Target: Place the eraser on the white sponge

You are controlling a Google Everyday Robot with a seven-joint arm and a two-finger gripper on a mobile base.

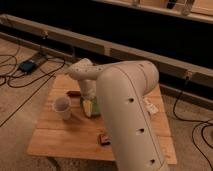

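On the wooden desk we see the eraser lying free; the hand hangs nearby, fingers apart.

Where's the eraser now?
Camera view: the eraser lies on the table near its front edge, beside the arm, in front of the green bowl; the gripper hangs over the bowl.

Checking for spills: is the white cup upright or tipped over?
Upright: the white cup stands with its round mouth facing up. The gripper hangs beside it, at the green bowl.
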